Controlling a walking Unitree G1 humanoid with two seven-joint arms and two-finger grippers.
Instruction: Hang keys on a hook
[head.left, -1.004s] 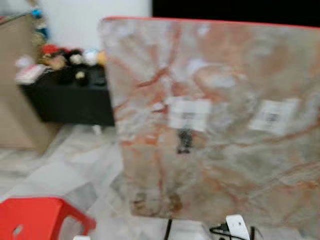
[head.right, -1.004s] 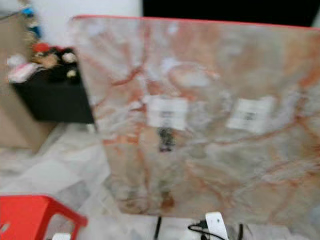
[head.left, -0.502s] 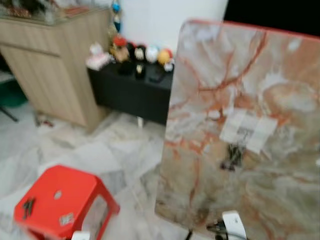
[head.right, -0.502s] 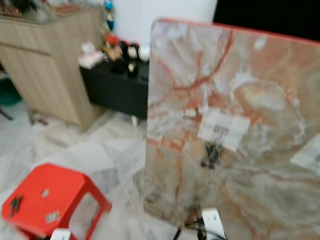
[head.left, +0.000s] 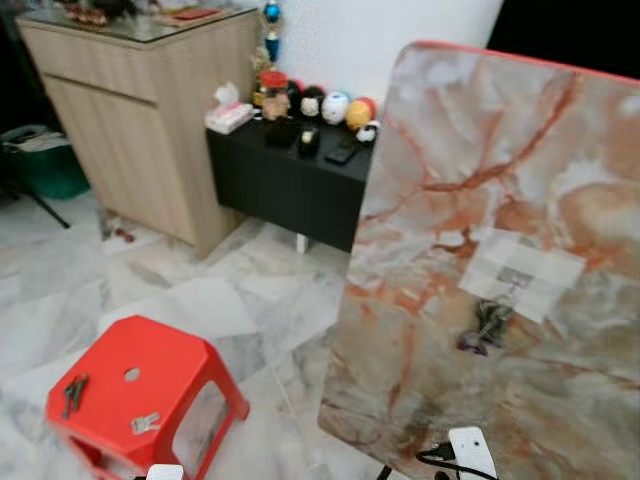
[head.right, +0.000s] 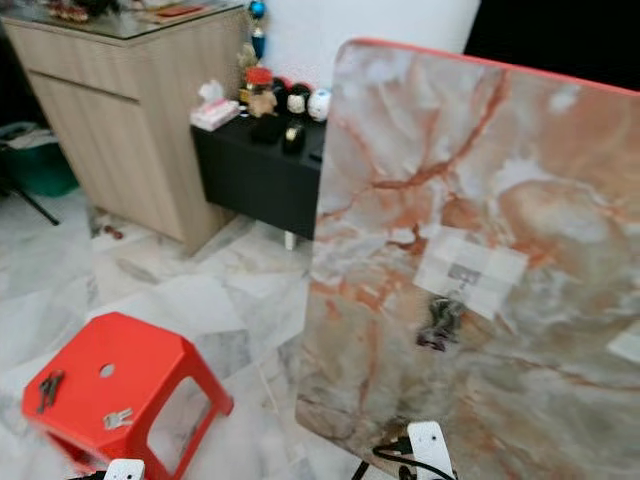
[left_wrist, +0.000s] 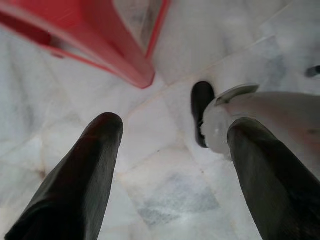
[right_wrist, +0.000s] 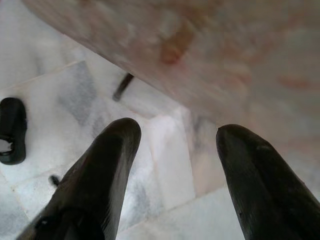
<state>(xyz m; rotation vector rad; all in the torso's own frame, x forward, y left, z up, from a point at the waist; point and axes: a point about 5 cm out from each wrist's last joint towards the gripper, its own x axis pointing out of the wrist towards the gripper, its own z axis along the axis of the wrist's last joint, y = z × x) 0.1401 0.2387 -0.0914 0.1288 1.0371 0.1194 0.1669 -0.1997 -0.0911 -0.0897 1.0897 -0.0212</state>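
Three key bunches show: two lie on my left on the red stool (head.left: 140, 385), the other (head.left: 487, 327) hangs from a hook (head.left: 513, 282) on the marble board (head.left: 480, 180). My left jaws (left_wrist: 170, 165) hang open over the floor (left_wrist: 170, 200) beside the stool, holding nothing. My right jaws (right_wrist: 172, 165) are open and empty near the board's foot.

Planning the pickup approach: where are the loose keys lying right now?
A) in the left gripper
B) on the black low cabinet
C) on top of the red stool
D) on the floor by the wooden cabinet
C. A dark bunch of keys lies on the top of the red stool, near its edge, with a second small bunch beside it; the left gripper is open and holds nothing.
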